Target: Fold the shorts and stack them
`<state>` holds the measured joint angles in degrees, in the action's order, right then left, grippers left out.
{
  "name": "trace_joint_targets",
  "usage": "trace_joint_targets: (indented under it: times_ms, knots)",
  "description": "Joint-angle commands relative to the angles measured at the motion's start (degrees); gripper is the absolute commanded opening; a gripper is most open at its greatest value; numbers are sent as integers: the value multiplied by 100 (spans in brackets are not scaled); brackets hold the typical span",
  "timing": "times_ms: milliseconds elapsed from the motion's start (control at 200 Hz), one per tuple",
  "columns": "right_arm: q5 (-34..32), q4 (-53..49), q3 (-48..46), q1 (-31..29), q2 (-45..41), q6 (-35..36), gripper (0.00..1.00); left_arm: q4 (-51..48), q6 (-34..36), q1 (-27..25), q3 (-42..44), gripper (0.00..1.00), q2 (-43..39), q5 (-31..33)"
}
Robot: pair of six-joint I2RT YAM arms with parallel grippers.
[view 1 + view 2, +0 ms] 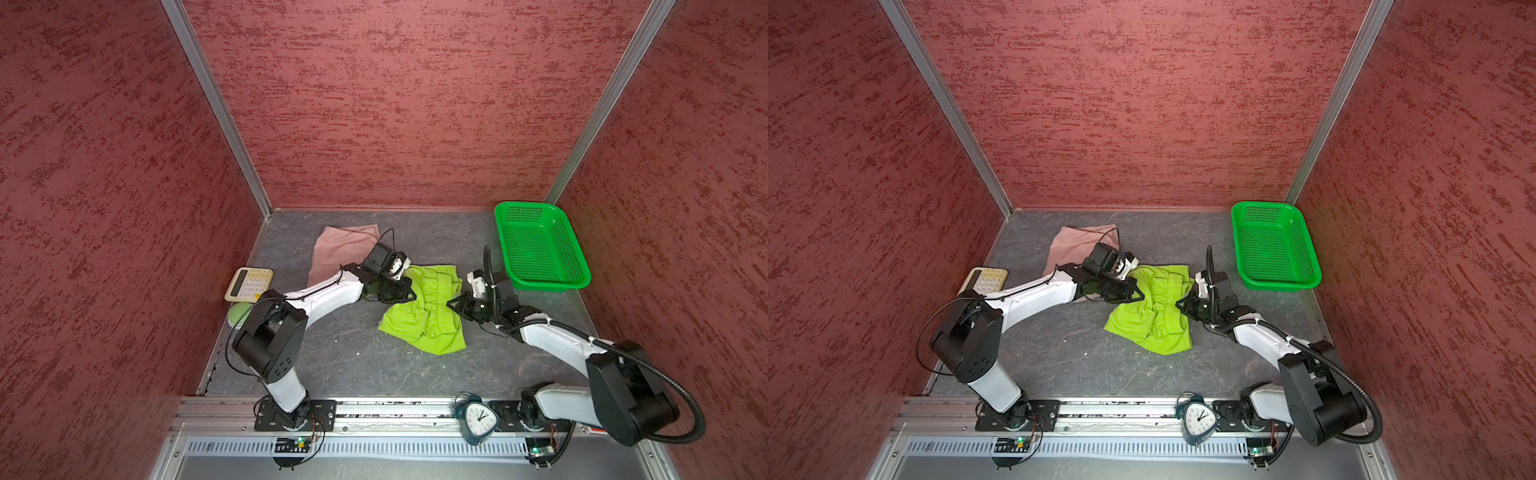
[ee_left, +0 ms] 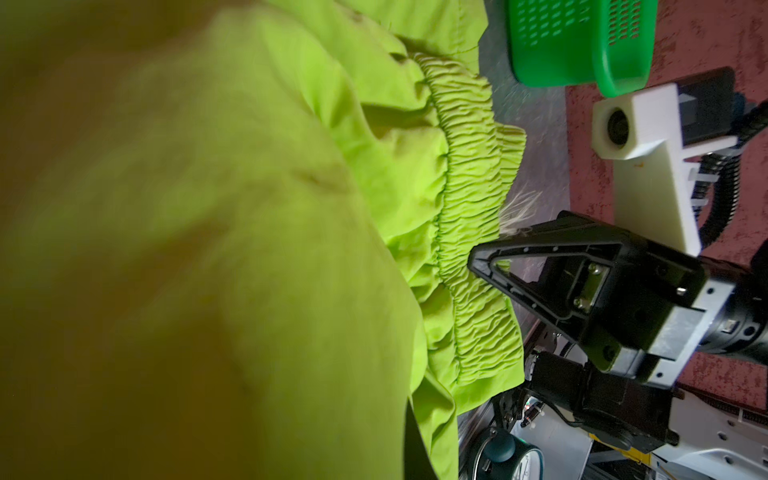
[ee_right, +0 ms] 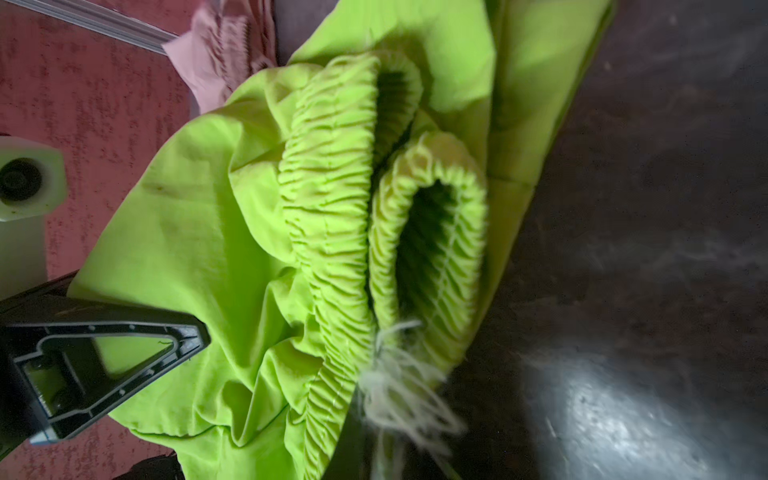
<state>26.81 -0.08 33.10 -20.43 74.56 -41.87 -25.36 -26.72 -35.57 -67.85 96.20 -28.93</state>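
Observation:
The lime green shorts (image 1: 424, 320) are held up crumpled over mid-table, the elastic waistband (image 3: 328, 187) bunched into loops with a frayed white drawstring (image 3: 399, 386) hanging out. My left gripper (image 1: 409, 291) is shut on the fabric at their left edge; in the left wrist view the green cloth (image 2: 249, 208) fills most of the picture. My right gripper (image 1: 451, 303) is shut on the waistband at their right edge, its fingertips pinched together there (image 2: 478, 259). The pink shorts (image 1: 340, 249) lie flat behind the left arm, partly hidden by it.
A green perforated basket (image 1: 540, 245) stands at the back right. A cream calculator (image 1: 249, 284) and a pale green round thing (image 1: 239, 313) sit by the left wall. A teal alarm clock (image 1: 478, 419) stands on the front rail. Red walls close three sides.

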Motion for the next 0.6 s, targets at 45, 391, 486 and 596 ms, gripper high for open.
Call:
trace_joint_targets:
  times_ms: [45, 391, 486, 596]
  knots:
    - [126, -79, 722, -53, 61, 354, 0, -779, 284, 42, -568, 0, -289, -21]
    - [523, 488, 2940, -79, 1403, 830, 0, -1781, 1763, 1235, -2379, 0, -161, -288]
    - [650, 740, 3492, -158, 1931, 822, 0, -2182, 2053, 1646, -3034, 0, 179, -358]
    - [778, 893, 4122, -348, 2574, 830, 0, -2319, 2084, 2222, -3325, 0, 510, -849]
